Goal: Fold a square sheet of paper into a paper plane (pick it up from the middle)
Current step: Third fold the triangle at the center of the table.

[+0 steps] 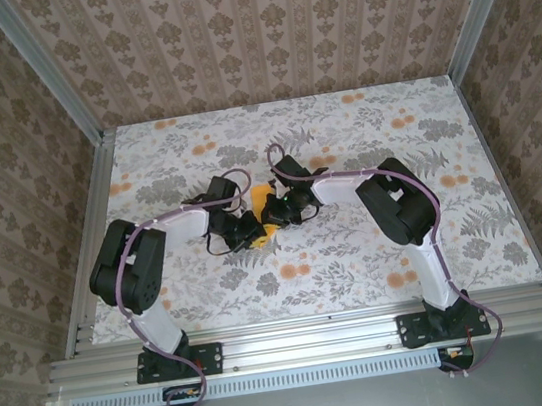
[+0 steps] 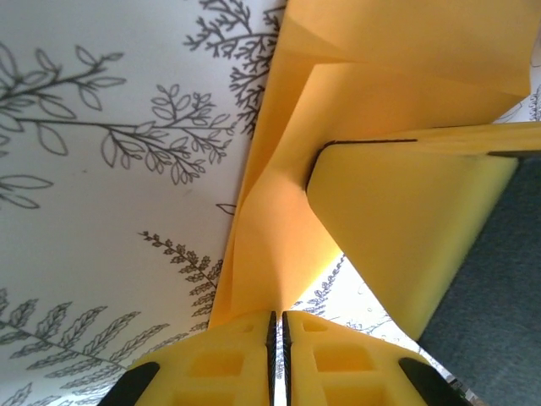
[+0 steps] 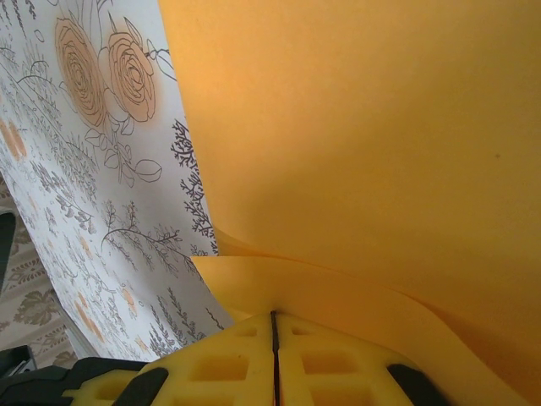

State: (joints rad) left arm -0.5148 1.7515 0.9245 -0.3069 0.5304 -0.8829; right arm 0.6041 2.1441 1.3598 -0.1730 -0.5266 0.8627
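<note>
Inspection of both my end effectors at the middle of the table (image 1: pixel 380 258).

Left gripper (image 1: pixel 246 230): seen from above, it reaches in from the left and stops just left of the table's centre. In my left wrist view, the left gripper (image 2: pixel 273 320) has its two yellow fingers (image 2: pixel 220 364) slightly apart with a narrow slit between them. A lower edge of the sheet of paper (image 2: pixel 279 211) runs down into that slit. Finding: not clamped on the sheet.

Right gripper (image 1: pixel 278 209): it reaches in from the right, just beside the left one, nearly touching it. In my right wrist view, the right gripper (image 3: pixel 273 320) shows its fingers (image 3: pixel 330 368) together, with a curved fold of the sheet (image 3: pixel 363 127) drawn into the tips. Finding: clamped on the sheet.

Sheet of paper (image 1: pixel 270 230): bright orange-yellow, between my two grippers near the table's centre, and largely hidden under them from above. It is creased, with overlapping layers, and rises off the flower-printed surface (image 2: pixel 101 211) rather than lying flat.

A broad yellow finger (image 2: pixel 406 237), apparently my right arm's, presses against the sheet's right side in the left wrist view.
</note>
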